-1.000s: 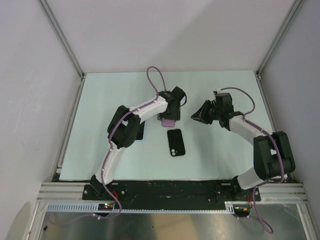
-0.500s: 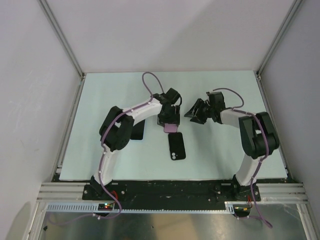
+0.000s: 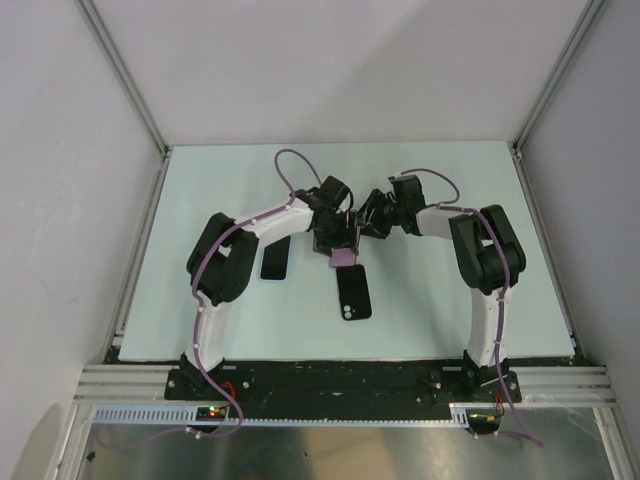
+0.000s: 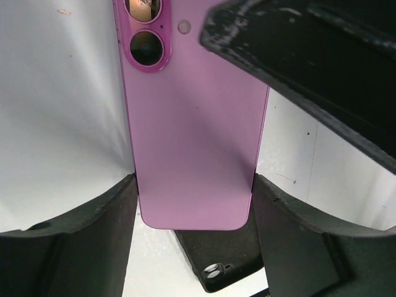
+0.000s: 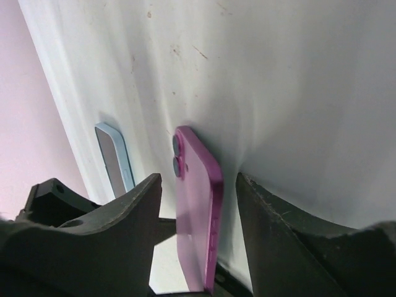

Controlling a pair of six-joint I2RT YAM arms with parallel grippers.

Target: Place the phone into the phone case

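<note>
My left gripper (image 3: 338, 240) is shut on a pink phone (image 3: 346, 259), gripping its long edges and holding it above the mat. In the left wrist view (image 4: 195, 179) the phone (image 4: 195, 117) shows its back, with two lenses at the top. My right gripper (image 3: 368, 222) is open, and in its wrist view (image 5: 198, 179) a jaw stands on each side of the phone's (image 5: 197, 210) flat faces with a gap on both. A black phone-shaped piece (image 3: 352, 292) with two lens spots lies flat just below; it also shows in the left wrist view (image 4: 226, 263).
A light blue case-like piece with a dark inside (image 3: 276, 259) lies flat on the mat to the left of the grippers; it also shows in the right wrist view (image 5: 116, 158). Grey walls and metal rails enclose the pale green mat (image 3: 450, 300).
My right gripper has moved left until its open jaws straddle the pink phone. My left gripper shifted slightly nearer with the phone, uncovering the light blue piece.
</note>
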